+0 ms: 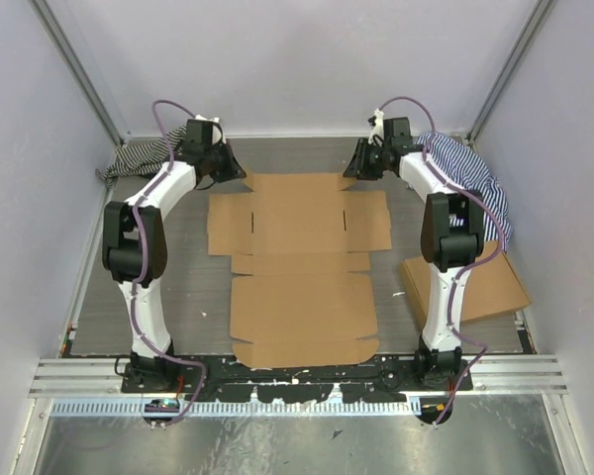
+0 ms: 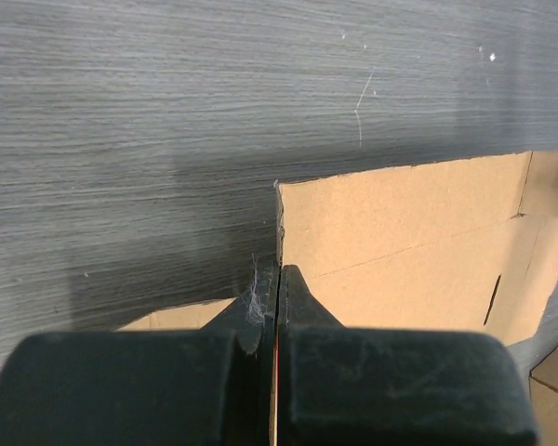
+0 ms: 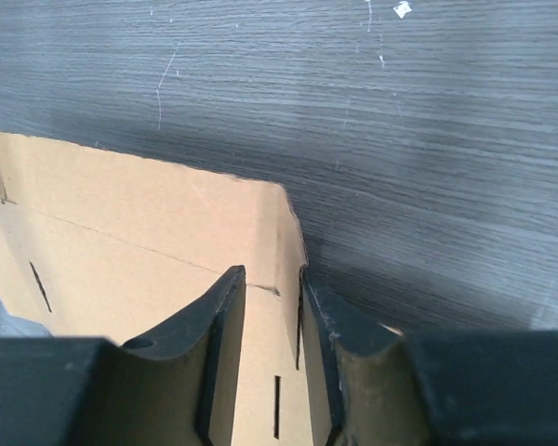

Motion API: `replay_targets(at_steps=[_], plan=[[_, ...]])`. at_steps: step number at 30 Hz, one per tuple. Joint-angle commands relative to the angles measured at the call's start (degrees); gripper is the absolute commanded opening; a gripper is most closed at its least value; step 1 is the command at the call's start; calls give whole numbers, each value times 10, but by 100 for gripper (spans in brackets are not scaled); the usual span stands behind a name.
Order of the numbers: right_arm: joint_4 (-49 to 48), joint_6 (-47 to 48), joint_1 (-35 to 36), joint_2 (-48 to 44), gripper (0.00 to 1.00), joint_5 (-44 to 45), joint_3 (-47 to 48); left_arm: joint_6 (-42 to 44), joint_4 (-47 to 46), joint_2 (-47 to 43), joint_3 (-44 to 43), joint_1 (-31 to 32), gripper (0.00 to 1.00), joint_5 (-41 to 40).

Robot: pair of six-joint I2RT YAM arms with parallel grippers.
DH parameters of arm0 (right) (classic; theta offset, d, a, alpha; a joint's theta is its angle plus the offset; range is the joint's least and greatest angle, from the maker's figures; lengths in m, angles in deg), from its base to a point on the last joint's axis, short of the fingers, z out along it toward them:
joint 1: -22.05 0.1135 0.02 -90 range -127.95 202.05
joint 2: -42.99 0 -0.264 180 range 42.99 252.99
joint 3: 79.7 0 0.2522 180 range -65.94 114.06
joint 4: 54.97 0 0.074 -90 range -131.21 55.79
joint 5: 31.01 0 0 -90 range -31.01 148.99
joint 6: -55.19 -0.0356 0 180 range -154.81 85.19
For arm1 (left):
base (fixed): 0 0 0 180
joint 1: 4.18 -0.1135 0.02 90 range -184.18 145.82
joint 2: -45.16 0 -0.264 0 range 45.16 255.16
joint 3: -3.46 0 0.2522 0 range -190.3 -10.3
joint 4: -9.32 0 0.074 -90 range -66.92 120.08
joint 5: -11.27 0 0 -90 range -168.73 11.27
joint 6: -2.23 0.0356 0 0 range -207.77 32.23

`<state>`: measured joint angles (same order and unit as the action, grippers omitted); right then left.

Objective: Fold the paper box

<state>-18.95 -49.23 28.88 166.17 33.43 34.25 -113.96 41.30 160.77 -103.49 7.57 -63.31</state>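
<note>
Top view: a paper box (image 1: pixel 302 277), not yet folded, lies as a flat, cross-shaped sheet of brown cardboard in the middle of a grey table (image 1: pixel 178 287), between two white robot arms. Each arm reaches to one far corner of the sheet.

The left pincer (image 2: pixel 277 279) is pressed together on the side edge of the far flap, with a sliver of cardboard showing between its fingers. The right pincer (image 3: pixel 270 274) straddles the matching edge on the other side. Its jaws are narrow but still apart, and a gap shows beside the cardboard.

The sheet looks thin and light. It is probably stiff across its panels and ready to bend only along the pressed crease lines. Its matte surface should grip well, though a hard pinch could dent an edge. The best hold is likely near the flap corners, clear of the slots and creases. Both sides would need lifting together so the flap hinges evenly rather than twisting.
</note>
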Motion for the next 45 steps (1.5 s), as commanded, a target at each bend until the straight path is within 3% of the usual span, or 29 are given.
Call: replay_targets(at_steps=[1,6,12,14,20,27,30,45], plan=[[6,-4,18,13,34,6,46,-3,37,27,-51,3,0,14],[9,-4,36,34,35,17,67,-2,47,51,-69,5,0,23],[17,-14,43,68,54,21,98,-6,71,89,-103,4,1,28],[19,-18,43,79,56,20,106,-7,85,106,-121,4,3,31],[15,-22,44,96,58,20,111,-14,94,125,-140,5,10,39],[19,-24,47,113,59,19,115,-21,96,124,-153,4,31,49],[20,-22,54,109,59,28,111,-21,99,120,-155,5,35,49],[23,-20,66,77,59,66,100,-63,62,149,-160,8,34,98]])
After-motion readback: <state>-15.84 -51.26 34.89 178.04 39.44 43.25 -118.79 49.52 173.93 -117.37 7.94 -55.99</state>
